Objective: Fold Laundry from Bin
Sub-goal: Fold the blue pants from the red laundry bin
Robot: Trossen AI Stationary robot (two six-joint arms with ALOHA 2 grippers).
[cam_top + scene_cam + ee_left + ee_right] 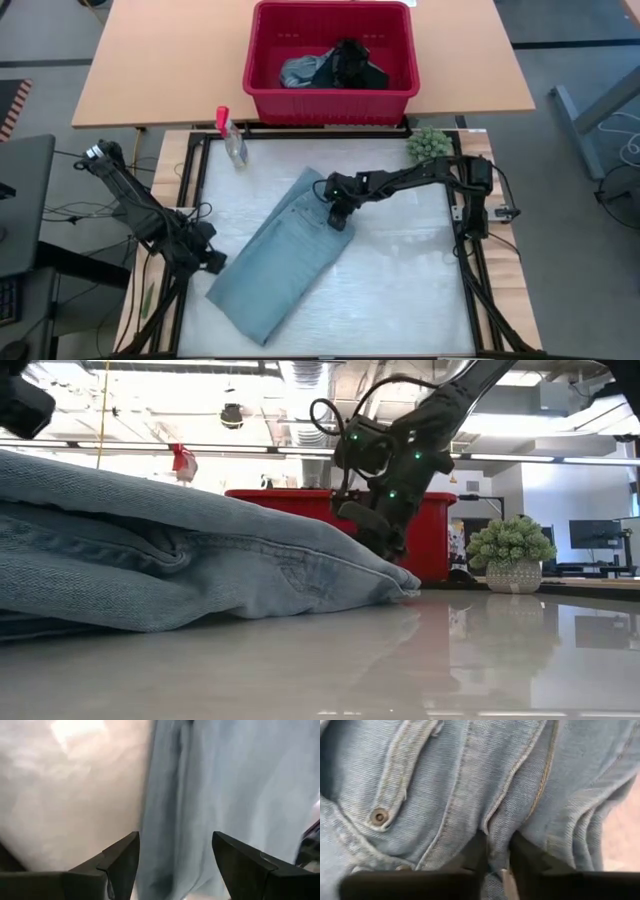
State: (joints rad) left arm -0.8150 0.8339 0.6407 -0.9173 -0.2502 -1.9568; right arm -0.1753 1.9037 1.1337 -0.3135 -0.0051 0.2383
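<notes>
On the white work surface (pixel 400 290) lies a pair of faded light-blue jeans (pixel 280 255), folded lengthwise into a long strip that runs diagonally from the table's middle toward the near left corner. The denim shows stitched seams, a belt loop and a metal rivet (pixel 379 816).

The right gripper (pixel 338 215) sits on the upper end of the jeans, fingers pinched close on a ridge of denim. The left gripper (pixel 208 262) hovers near the left edge of the jeans, fingers partly open with nothing between them.

The bin (pixel 330 88) stands on the wooden table behind the work surface. It holds more laundry (pixel 335 68): a grey-blue piece and a black piece.

View differences:
- High view: shows the whole layout, including a spray bottle (pixel 232 138) and a green potted plant (pixel 428 145) at the far edge of the work surface.
- Low view: shows the jeans lying in thick rounded folds, with the right gripper (pixel 385 538) descending behind them.
- Right wrist view: shows the fold of cloth caught between the fingers (pixel 527 857).
- Left wrist view: shows the fingers (pixel 122 862) apart over the cloth's edge and bare surface.
</notes>
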